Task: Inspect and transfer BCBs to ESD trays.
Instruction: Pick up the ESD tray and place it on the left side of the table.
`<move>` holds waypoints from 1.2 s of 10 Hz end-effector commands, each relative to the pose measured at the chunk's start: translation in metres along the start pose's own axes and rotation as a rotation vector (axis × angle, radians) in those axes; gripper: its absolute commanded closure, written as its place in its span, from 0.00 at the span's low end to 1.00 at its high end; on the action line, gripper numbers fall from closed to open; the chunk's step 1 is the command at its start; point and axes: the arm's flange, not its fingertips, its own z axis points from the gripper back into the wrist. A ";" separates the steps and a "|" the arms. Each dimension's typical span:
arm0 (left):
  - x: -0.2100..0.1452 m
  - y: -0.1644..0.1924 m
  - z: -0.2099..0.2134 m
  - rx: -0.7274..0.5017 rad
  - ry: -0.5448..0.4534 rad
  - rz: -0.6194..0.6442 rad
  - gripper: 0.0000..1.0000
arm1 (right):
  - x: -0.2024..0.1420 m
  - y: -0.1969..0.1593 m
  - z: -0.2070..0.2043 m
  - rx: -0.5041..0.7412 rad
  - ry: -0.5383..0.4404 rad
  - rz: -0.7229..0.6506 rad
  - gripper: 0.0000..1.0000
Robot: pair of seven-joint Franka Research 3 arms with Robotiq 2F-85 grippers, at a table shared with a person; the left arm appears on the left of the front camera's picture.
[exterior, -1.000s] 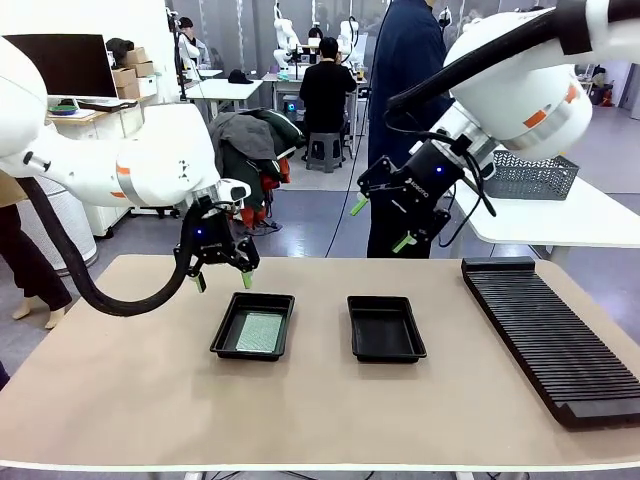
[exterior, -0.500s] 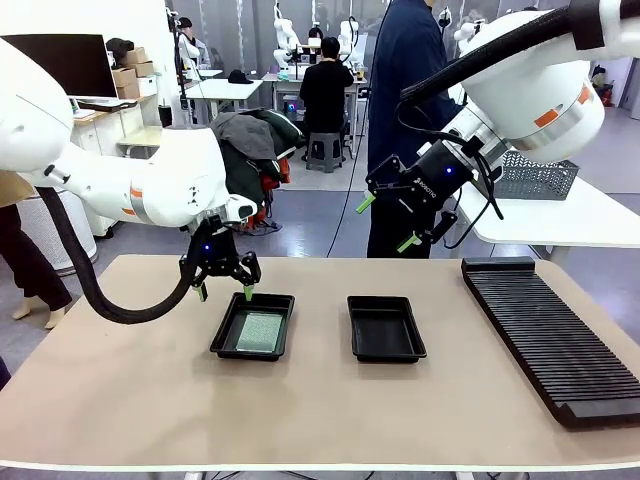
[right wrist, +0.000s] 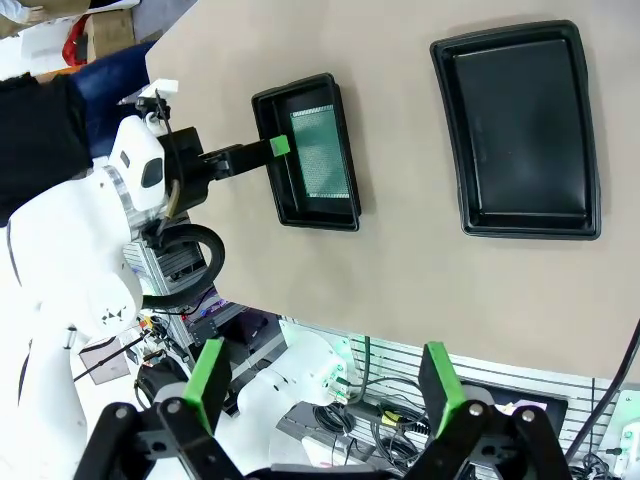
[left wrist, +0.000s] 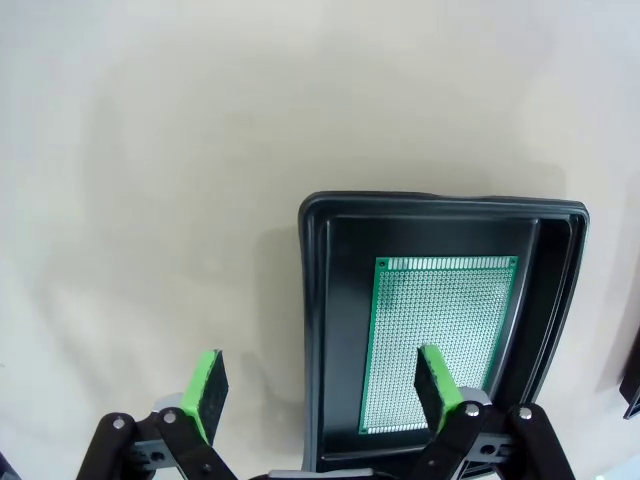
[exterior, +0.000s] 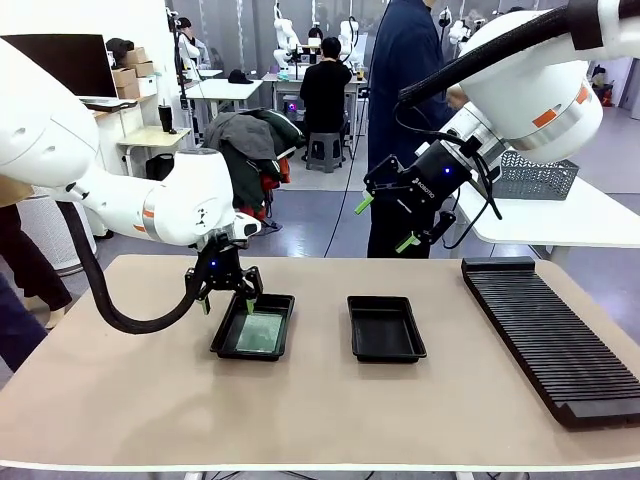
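The left fingers are wide open and hold nothing, low astride one rim of the left ESD tray in which one BCB lies flat, while the right fingers, also open with nothing between them, hang high above the desk.

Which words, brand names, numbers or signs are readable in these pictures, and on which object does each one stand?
Small white print on the black body of the right claw: "ROBOTIQ".
On the circuit board: a grid of holes, no readable text.
No other text can be read.
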 end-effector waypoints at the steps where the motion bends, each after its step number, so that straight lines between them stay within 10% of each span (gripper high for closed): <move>1: 0.003 -0.001 -0.003 0.023 -0.005 0.002 0.00 | 0.001 0.001 0.001 -0.010 -0.010 -0.007 0.00; 12: -0.006 0.012 -0.012 0.018 0.020 0.017 0.65 | 0.001 0.001 0.001 -0.010 -0.010 -0.007 0.00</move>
